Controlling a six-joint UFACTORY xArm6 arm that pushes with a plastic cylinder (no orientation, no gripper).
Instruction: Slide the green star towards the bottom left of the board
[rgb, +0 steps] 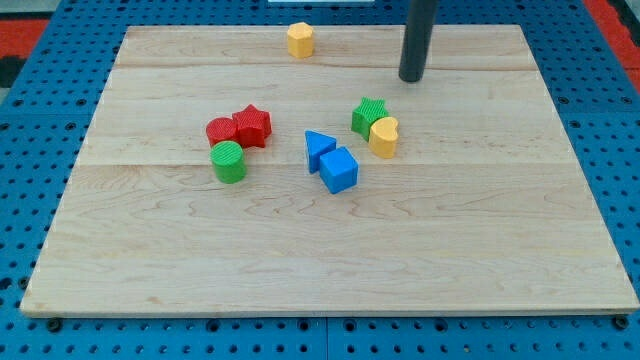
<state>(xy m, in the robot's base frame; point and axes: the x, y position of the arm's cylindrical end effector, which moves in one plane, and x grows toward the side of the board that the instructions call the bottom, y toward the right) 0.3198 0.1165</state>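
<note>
The green star (366, 114) lies on the wooden board (330, 260), right of the middle, touching a yellow heart-shaped block (384, 136) at its lower right. My tip (411, 78) stands above and to the right of the star, a short gap away, touching no block.
A blue triangle (318, 148) and a blue cube (339, 169) sit together left of the star. A red round block (221, 131) and a red star (252, 125) touch at the left, with a green cylinder (229, 161) below them. A yellow hexagon (300, 39) is near the top edge.
</note>
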